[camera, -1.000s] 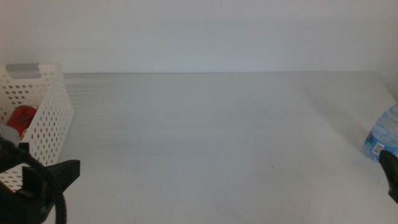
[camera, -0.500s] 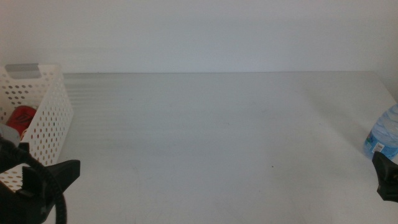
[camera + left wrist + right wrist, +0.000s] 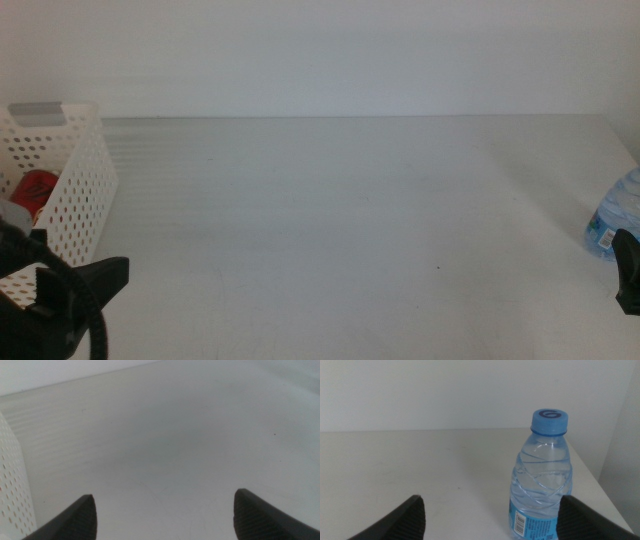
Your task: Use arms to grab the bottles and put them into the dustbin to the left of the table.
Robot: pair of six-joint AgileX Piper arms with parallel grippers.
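Middle view showed the water bottle [image 3: 618, 220] upright at the table's [image 3: 350, 220] right edge, the right gripper [image 3: 490, 520] just beside it, jaws spread and empty. The left gripper [image 3: 162, 515], likewise released, sat lower left by the dustbin [image 3: 75, 190].

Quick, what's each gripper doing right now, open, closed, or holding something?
Left gripper: open, holding nothing, beside the dustbin.
Right gripper: open, empty, water bottle just ahead.
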